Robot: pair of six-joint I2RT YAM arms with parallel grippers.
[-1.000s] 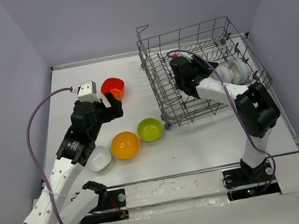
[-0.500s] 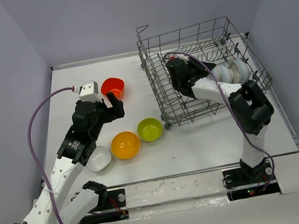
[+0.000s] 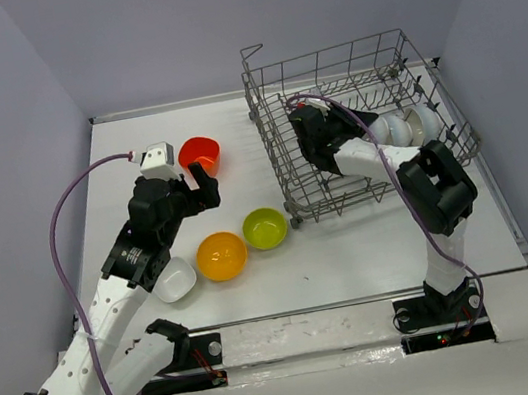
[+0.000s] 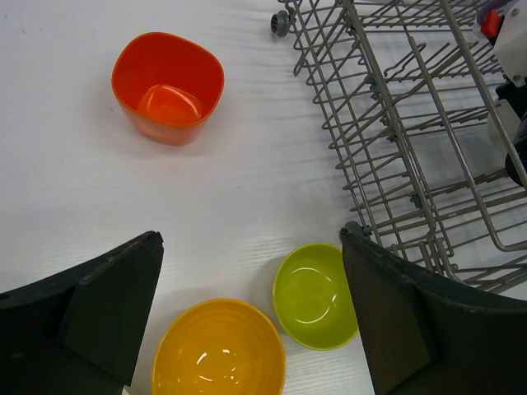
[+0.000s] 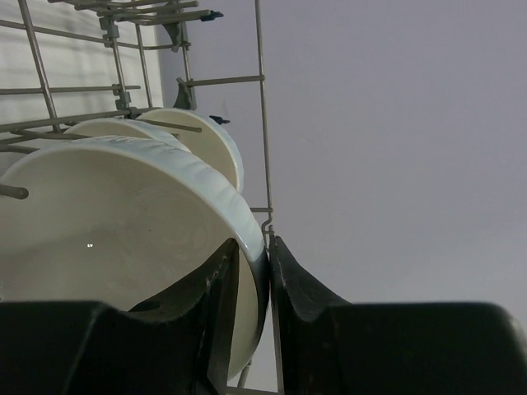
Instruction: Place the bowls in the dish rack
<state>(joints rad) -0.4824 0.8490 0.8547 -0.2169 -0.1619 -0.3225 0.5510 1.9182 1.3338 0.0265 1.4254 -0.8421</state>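
Off to the left, the left gripper point(image 3: 202, 179) hangs over the desk point(image 3: 353, 243) with its jaws spread wide. The red-orange bowl point(image 3: 200, 153) sits just ahead of its fingertips. The orange-yellow bowl point(image 3: 222, 255) and the lime green bowl point(image 3: 265, 228) lie side by side behind and below it. A white bowl point(image 3: 174, 278) lies further back, against that arm. To its right the dish rack point(image 3: 276, 145) raises a tall wire wall between these bowls and its prongs. Inside the rack, the right gripper point(image 5: 254, 280) has its fingers point(image 5: 221, 304) close on either side of the nearer rack bowl point(image 5: 123, 214) at the rim. I cannot tell whether they pinch it. A second rack bowl point(image 5: 206, 140) stands on edge just beyond, and a rack wire point(image 5: 262, 123) runs right beside the outer finger.
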